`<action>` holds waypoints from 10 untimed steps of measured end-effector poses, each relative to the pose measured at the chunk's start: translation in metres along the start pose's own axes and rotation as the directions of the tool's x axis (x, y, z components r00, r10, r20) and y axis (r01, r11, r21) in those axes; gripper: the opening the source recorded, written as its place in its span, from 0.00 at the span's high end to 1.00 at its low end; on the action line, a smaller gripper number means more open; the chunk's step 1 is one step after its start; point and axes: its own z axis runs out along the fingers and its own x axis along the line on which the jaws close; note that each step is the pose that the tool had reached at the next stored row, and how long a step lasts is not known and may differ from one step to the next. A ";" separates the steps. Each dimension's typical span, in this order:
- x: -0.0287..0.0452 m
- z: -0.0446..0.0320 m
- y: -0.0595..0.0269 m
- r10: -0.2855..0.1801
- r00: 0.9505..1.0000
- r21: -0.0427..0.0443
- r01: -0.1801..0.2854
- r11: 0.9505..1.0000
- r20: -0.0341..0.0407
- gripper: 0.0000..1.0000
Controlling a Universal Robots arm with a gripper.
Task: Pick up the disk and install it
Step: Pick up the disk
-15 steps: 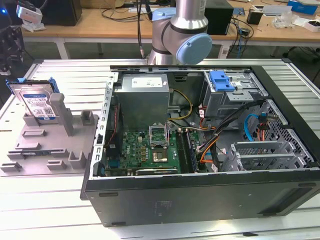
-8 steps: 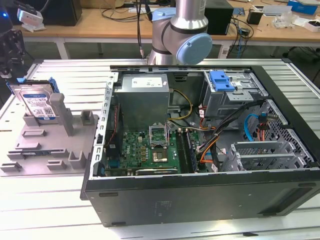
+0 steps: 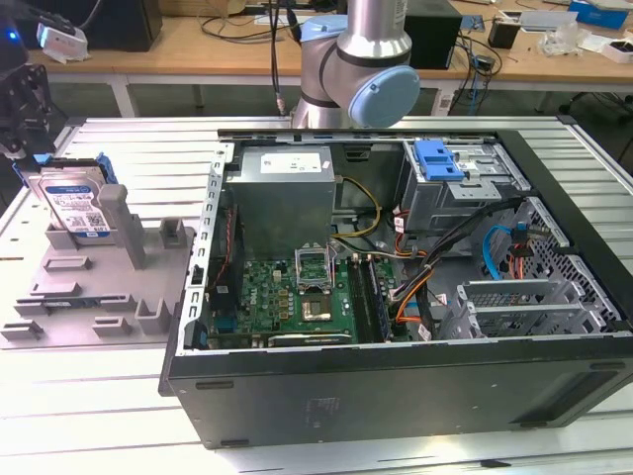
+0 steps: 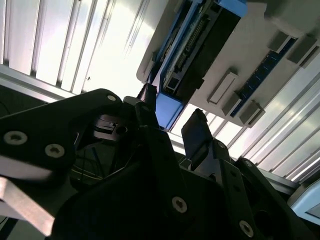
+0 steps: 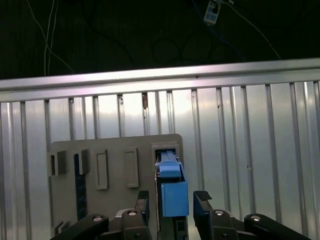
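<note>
Over the holder, your gripper straddles the disk with jaws apart; lifting and installing it remain.

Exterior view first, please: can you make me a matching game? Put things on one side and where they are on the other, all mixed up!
Things:
1. disk
2. gripper
3. blue latch
4. green circuit board

Places or states:
A. on the drive cage inside the computer case
B. lying flat on the floor of the computer case
C. standing on edge in the grey holder
D. open, one finger on each side of the disk's blue end

Pairs: 1-C, 2-D, 3-A, 4-B
</note>
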 end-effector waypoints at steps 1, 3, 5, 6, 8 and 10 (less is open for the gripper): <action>0.0000 0.0006 -0.0001 0.000 1.000 0.000 0.000 1.000 0.000 0.52; -0.0001 0.0018 -0.0004 0.000 1.000 0.000 0.000 1.000 0.000 0.52; -0.0001 0.0029 -0.0009 0.000 1.000 0.000 0.000 1.000 0.000 0.52; -0.0001 0.0036 -0.0010 0.000 1.000 0.000 0.000 1.000 0.000 0.52; -0.0002 0.0045 -0.0011 0.000 1.000 0.000 0.000 1.000 0.000 0.52; -0.0002 0.0056 -0.0012 0.000 1.000 0.000 0.000 1.000 0.000 0.52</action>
